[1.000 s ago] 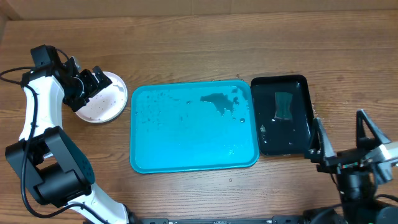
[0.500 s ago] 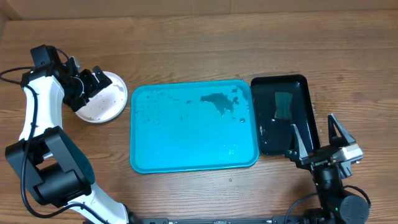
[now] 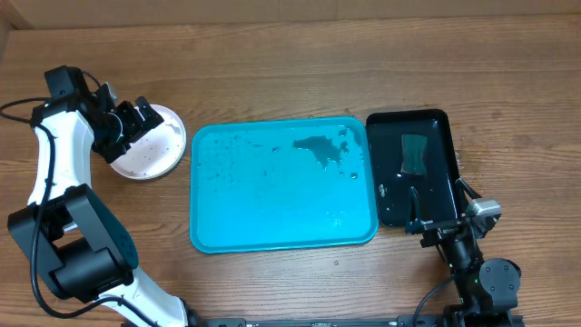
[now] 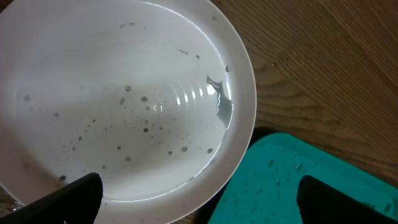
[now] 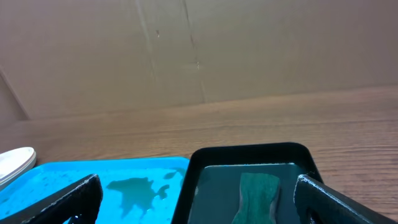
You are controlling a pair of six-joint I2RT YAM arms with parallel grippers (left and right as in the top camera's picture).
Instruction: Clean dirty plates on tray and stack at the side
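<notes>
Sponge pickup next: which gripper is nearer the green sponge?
Right: the right gripper sits at the black tray, near the sponge; the left gripper is over the white plate, across the blue tray.

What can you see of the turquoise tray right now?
The turquoise tray is a glossy, plastic-looking rectangle with rounded corners and a raised rim, lying flat on the wooden table. It carries nothing but droplets and a dark puddle near its far right corner. The black tray sits close against its right edge.

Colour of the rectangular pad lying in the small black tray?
Dark green pad, clearest in right wrist view.
</notes>
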